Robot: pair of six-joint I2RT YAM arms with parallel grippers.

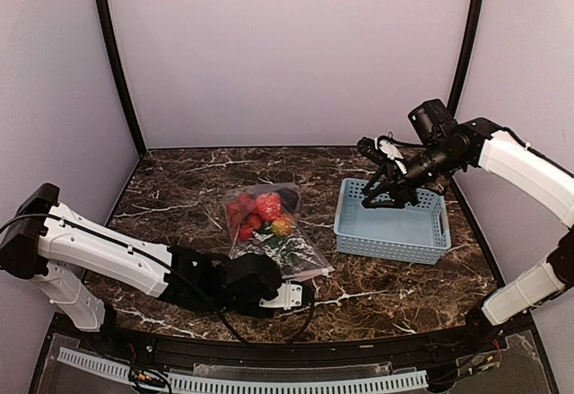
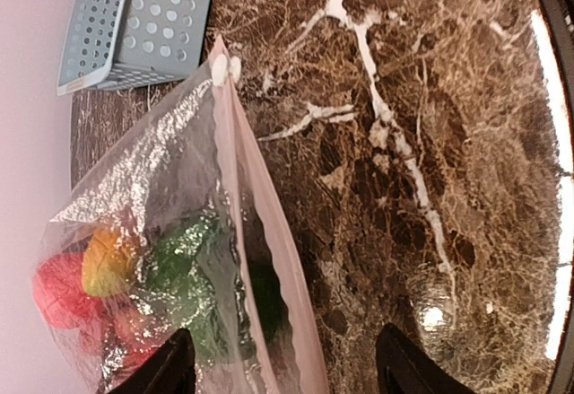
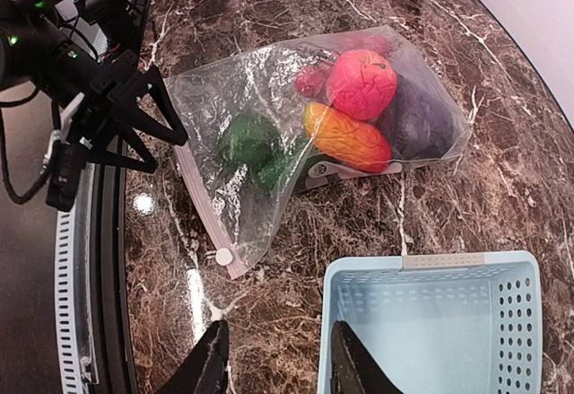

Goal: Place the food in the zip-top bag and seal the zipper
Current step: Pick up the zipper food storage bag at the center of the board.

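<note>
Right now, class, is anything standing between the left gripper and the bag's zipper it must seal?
Nothing visible does. The open left gripper faces the zipper directly, with the strip running up between its fingers in the wrist view. The blue basket stands clear beyond the strip's far end.

Soft, even overhead light is cast. White glare spots are reflected on the glossy brown-marbled worktop (image 2: 430,315), and glints are caught by the crinkly clear plastic bag (image 2: 152,156).

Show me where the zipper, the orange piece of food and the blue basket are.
zipper (image 2: 256,232), left wrist view, midway along the pinkish strip.
orange piece (image 3: 348,138), right wrist view, on its middle.
blue basket (image 3: 448,262), right wrist view, on the taped top rim.
</note>
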